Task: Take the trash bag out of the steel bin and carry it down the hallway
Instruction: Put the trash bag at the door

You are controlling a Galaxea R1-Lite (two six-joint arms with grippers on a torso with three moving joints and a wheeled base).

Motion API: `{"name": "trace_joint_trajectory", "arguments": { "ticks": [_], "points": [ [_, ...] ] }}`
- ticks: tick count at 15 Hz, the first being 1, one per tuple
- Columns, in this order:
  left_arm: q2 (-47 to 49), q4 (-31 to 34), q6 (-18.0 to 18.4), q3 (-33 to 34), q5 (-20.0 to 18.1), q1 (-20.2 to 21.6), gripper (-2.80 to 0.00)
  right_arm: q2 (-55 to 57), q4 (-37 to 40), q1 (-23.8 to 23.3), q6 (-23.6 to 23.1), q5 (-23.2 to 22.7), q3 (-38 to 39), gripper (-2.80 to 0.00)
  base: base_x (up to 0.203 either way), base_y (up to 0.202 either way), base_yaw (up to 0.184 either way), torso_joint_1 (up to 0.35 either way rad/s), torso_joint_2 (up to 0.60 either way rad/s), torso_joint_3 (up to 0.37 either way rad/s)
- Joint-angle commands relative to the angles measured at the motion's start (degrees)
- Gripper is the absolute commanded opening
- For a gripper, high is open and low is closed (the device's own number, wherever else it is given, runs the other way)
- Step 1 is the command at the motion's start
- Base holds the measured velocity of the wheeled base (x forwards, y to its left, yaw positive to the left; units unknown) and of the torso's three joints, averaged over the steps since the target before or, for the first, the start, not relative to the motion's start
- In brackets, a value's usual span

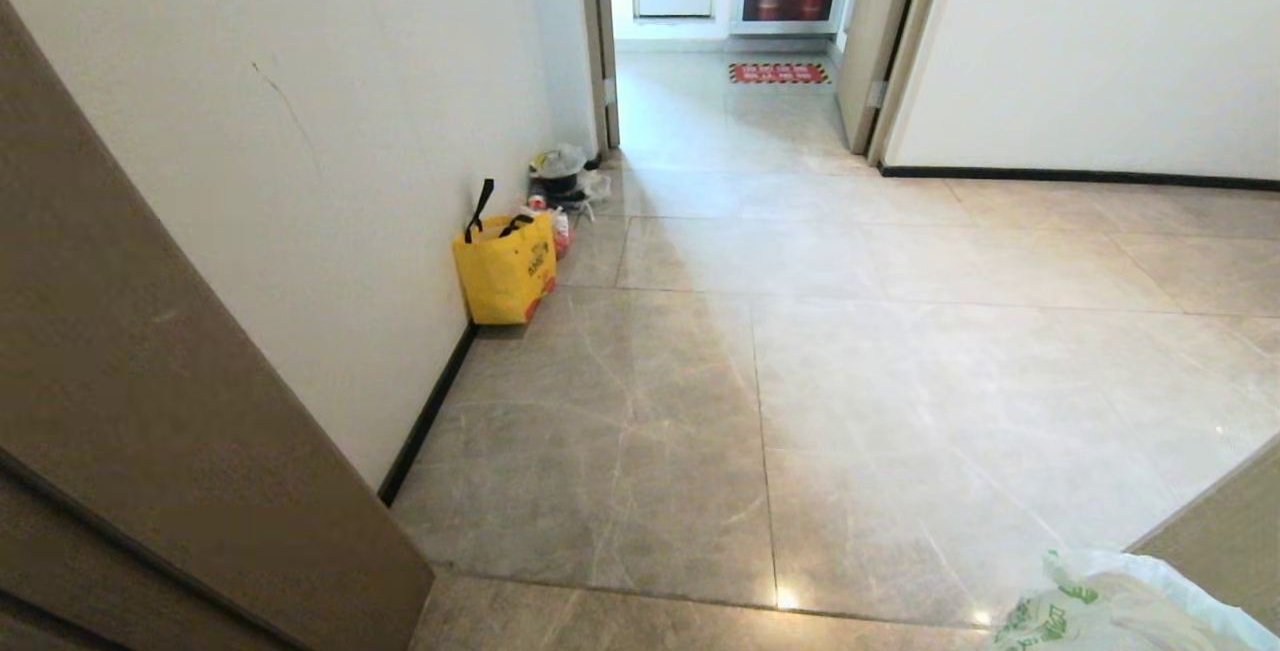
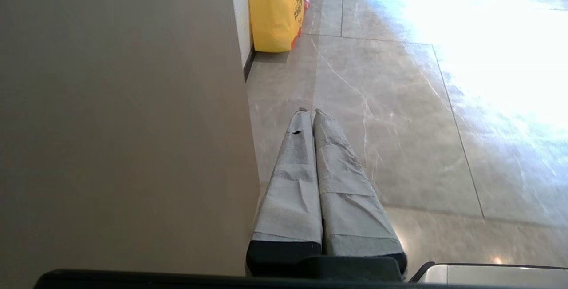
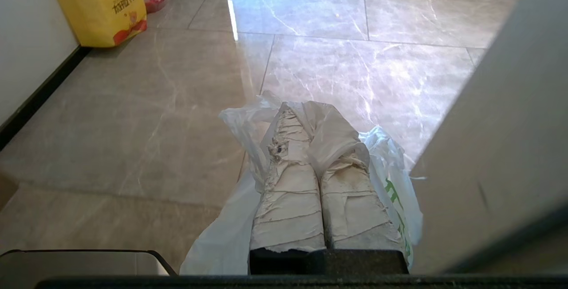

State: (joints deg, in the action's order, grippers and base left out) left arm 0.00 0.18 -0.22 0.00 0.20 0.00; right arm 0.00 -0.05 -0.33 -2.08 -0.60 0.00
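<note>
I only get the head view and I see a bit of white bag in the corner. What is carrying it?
Observer: The right hand, shut on the trash bag; plastic is draped over its fingers.
Operator: And the other hand?
Observer: The left hand is shut and holds nothing, beside a brown panel.
Operator: Is the yellow bag plain?
Observer: No. The right wrist view shows dark print and a red corner on the yellow tote.
</note>
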Motion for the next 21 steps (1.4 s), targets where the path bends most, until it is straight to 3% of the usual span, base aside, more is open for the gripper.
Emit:
{"name": "trace_joint_trajectory", "arguments": {
  "ticks": [1, 12, 21],
  "points": [
    [0.0, 0.0, 0.0, 0.0, 0.0, 0.0, -2.80, 0.1, -0.1, 0.0, -0.1, 0.0, 0.0, -2.80, 0.190, 0.000, 0.002, 0.002, 0.00, 0.003],
    [0.0, 0.0, 0.1, 0.0, 0.0, 0.0, -2.80, 0.1, -0.1, 0.0, -0.1, 0.0, 0.0, -2.80, 0.177, 0.000, -0.002, 0.004, 0.00, 0.002],
    [0.0, 0.3, 0.1, -0.1, 0.0, 0.0, -2.80, 0.1, -0.1, 0.0, 0.0, 0.0, 0.0, -2.80, 0.010, 0.000, -0.001, 0.000, 0.00, 0.001]
  ]
}}
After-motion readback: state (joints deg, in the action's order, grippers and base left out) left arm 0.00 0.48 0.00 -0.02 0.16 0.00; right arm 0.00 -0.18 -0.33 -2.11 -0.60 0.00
